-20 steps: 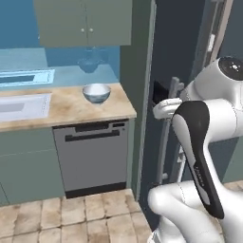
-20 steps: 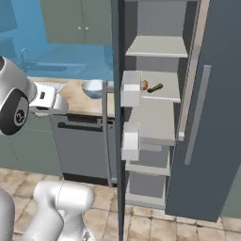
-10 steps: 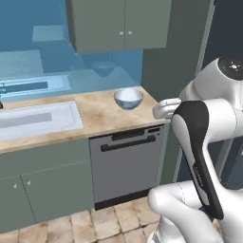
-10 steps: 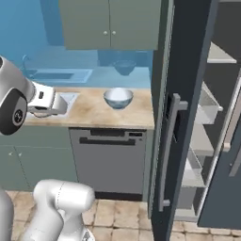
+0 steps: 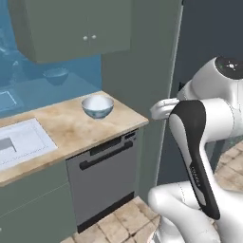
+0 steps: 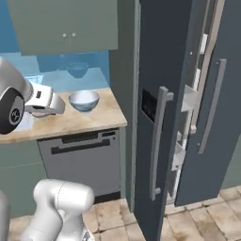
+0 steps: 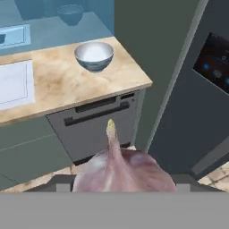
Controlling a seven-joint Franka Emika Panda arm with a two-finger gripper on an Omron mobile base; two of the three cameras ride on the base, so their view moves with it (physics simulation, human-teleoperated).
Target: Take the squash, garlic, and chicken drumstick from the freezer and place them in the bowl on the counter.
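Observation:
A pinkish-white garlic [image 7: 121, 169] with a thin yellowish stem tip sits low in the hand view, held in my gripper [image 7: 123, 183], whose dark fingers just show on either side of it. The bowl [image 7: 94, 55], white inside and pale blue outside, stands on the beige counter [image 7: 62, 85] near its right end, well ahead of the garlic. From the base, the bowl [image 5: 97, 107] [image 6: 84, 100] is empty. The dark freezer [image 6: 155, 89] stands right of the counter with its left door open. The squash and the chicken drumstick are out of view.
A dark grey dishwasher front [image 5: 102, 175] with a bar handle sits under the counter. A white sink [image 5: 19, 144] lies at the left. Grey-green wall cupboards [image 5: 71, 26] hang above. The blue wall carries the bowl's faint reflection [image 6: 76, 69]. Tiled floor [image 6: 141, 221] lies below.
The whole picture has shifted, so the base has moved: the freezer's inner shelves have left the views and the counter with the bowl now lies in front. The garlic stays in my gripper.

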